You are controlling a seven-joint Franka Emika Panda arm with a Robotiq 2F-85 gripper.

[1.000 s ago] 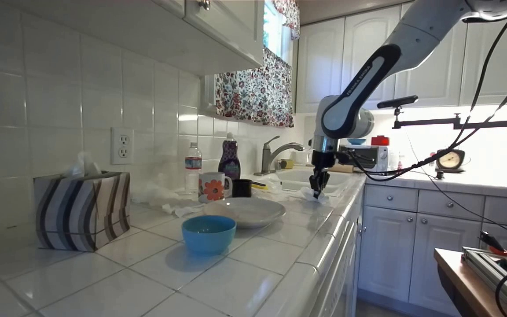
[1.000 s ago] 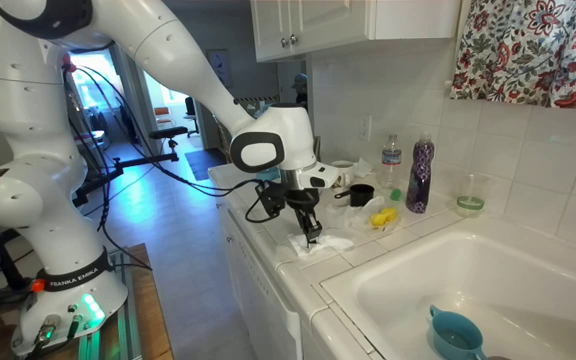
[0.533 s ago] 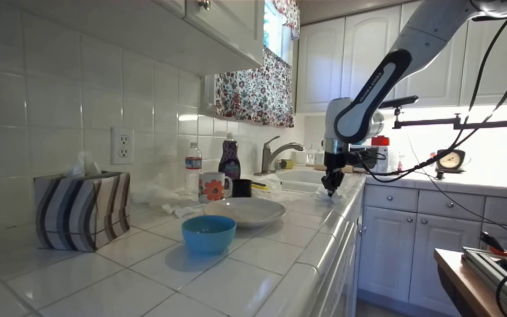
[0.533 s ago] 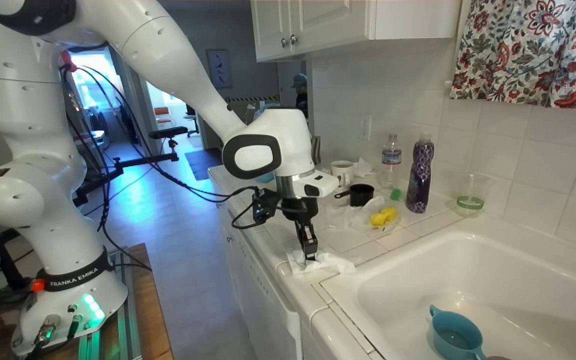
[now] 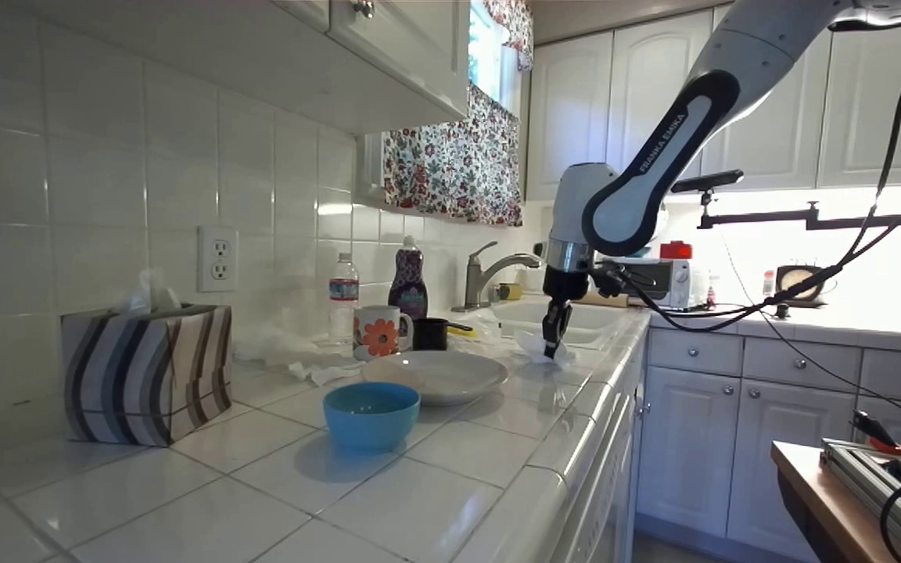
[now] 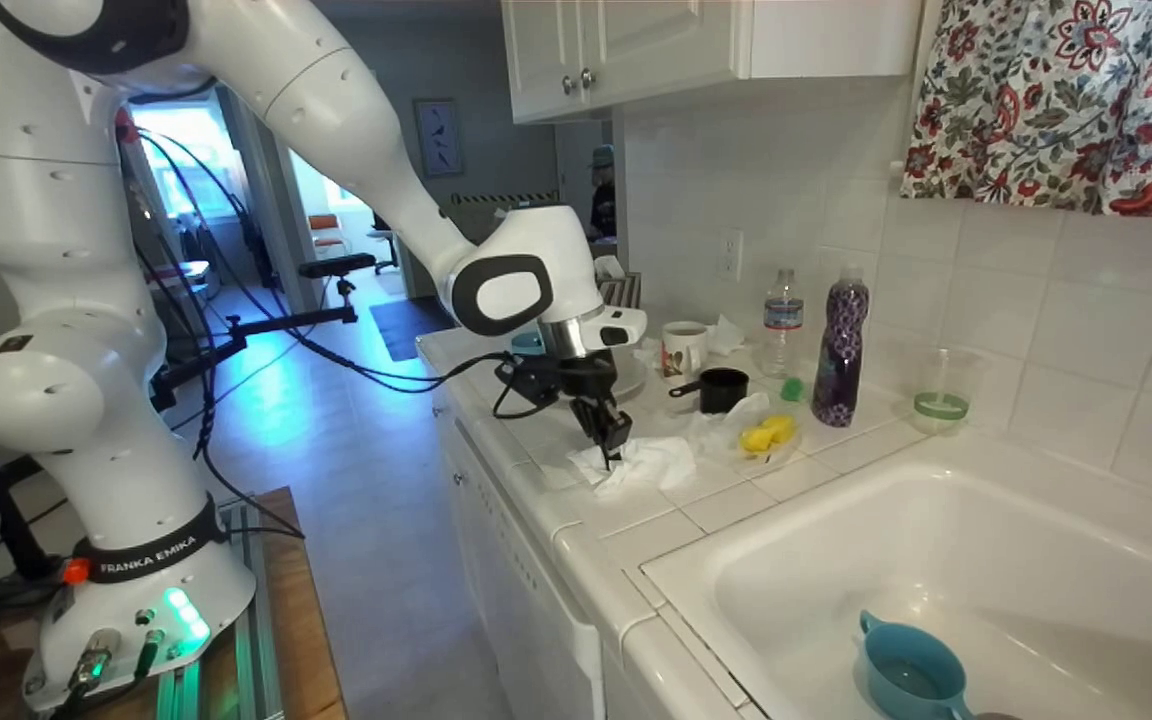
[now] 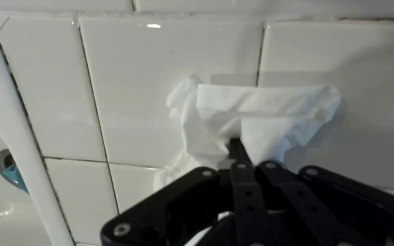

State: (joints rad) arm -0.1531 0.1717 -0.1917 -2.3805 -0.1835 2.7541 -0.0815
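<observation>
Tissue [image 7: 263, 106] pinched in hand [image 6: 612, 456], plate [image 5: 435, 377] and sink [image 6: 691, 575] nearby, mug [image 5: 377, 335] farther

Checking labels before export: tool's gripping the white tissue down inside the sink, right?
Not inside the sink: the tool is gripping the white tissue on the countertop tiles beside it; the wrist view shows this.

Pincer [image 6: 612, 458] against white tissue [image 6: 658, 460]
</observation>
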